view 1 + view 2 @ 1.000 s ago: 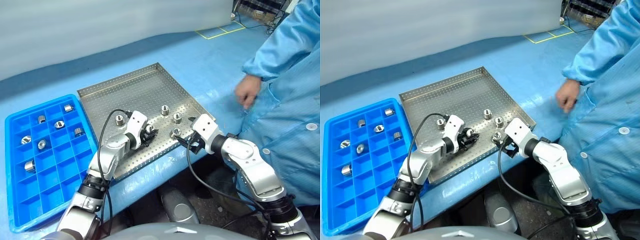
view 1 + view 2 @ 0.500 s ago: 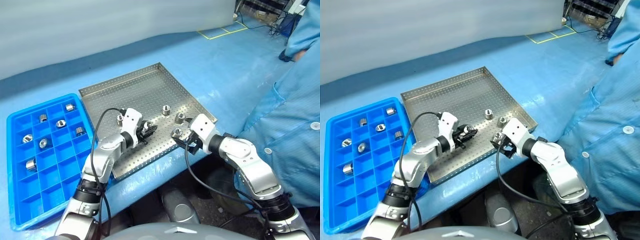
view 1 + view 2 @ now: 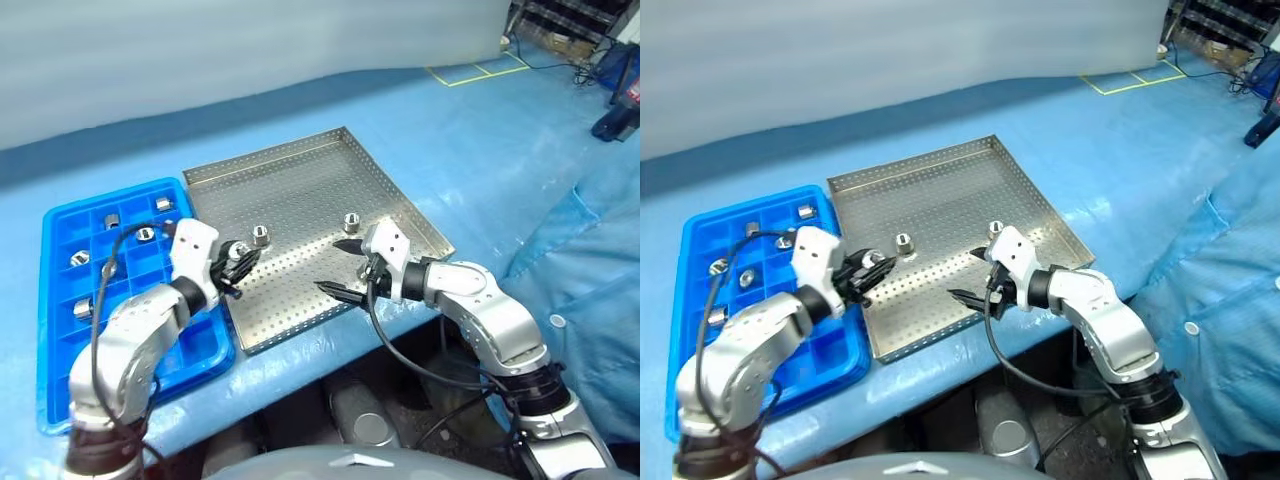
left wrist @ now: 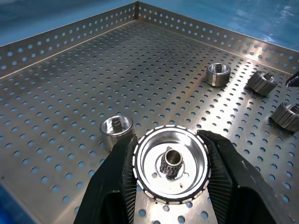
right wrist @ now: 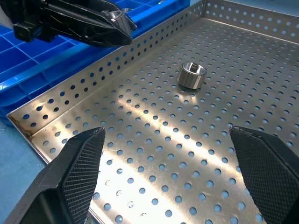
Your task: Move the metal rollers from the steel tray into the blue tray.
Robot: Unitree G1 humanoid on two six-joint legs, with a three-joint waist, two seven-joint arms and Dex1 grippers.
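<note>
Left wrist view showed left tool [image 4: 170, 186] pinching roller [image 4: 170, 163] over steel tray's [image 3: 300, 185] left edge. Carry left, level, to free blue tray [image 3: 60, 215] cell. Right tool [image 3: 340, 268] spread, empty, over tray.

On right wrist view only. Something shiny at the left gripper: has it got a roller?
Observer: Yes. The left gripper is shut on a roller, gripped by its sides with the open face toward the wrist camera.
Operator: I see one on the steel tray. Any more?
Observer: Four loose rollers lie on the steel tray.
Operator: Is the left over the blue tray yet?
Observer: Not quite. From the head, its tips look to be above the steel tray's edge next to the blue tray.
</note>
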